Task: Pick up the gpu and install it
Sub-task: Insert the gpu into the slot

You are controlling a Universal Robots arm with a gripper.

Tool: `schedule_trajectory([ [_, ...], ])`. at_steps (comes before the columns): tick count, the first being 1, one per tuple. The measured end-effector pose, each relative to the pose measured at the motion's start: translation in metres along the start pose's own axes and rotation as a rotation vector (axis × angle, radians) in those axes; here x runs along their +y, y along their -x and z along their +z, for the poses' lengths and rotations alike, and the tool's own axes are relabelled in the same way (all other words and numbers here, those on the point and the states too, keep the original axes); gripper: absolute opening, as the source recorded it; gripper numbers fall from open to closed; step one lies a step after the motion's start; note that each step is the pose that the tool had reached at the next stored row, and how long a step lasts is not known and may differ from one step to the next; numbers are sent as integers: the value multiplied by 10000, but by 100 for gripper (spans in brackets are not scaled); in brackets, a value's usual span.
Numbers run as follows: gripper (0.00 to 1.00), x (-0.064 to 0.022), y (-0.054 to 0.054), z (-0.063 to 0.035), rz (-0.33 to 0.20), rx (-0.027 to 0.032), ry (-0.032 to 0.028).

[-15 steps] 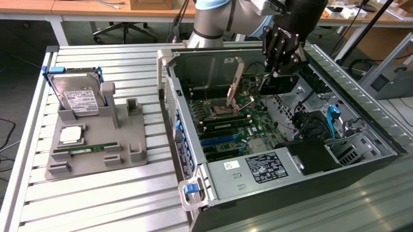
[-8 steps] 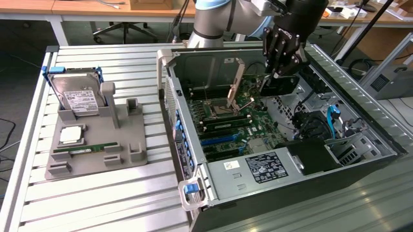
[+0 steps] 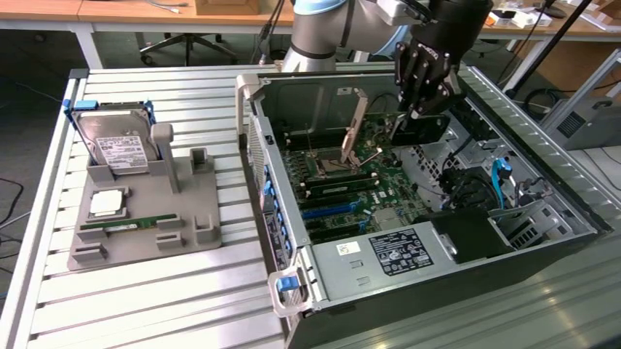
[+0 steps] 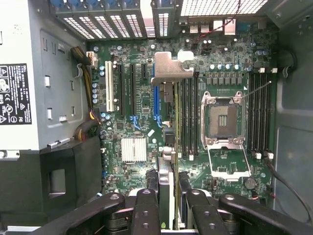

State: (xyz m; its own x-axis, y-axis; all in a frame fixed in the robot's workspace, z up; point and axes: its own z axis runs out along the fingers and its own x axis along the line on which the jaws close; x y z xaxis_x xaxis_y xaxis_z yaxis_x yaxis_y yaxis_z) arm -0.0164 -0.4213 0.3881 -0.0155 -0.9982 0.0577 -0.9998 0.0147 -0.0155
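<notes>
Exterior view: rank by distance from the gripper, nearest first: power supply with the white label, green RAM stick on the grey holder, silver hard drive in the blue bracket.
From the gripper, shut on the gpu:
1. Power supply with white label, inside the case, below the gripper in the picture.
2. Silver hard drive, upright toward the exterior view's left.
3. Green RAM stick, lying on the grey holder, close to the hard drive's distance.

My gripper (image 4: 166,205): black fingers.
My held gpu (image 4: 168,122): dark board, silver bracket.
Motherboard (image 4: 146,107): green, blue slot.
Hard drive (image 3: 118,142): silver, white label.
RAM stick (image 3: 128,225): green.
</notes>
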Motion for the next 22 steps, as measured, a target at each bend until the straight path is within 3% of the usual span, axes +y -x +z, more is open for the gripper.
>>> schedule_trajectory([
  [22, 27, 4, -13, 16, -2, 132, -2],
])
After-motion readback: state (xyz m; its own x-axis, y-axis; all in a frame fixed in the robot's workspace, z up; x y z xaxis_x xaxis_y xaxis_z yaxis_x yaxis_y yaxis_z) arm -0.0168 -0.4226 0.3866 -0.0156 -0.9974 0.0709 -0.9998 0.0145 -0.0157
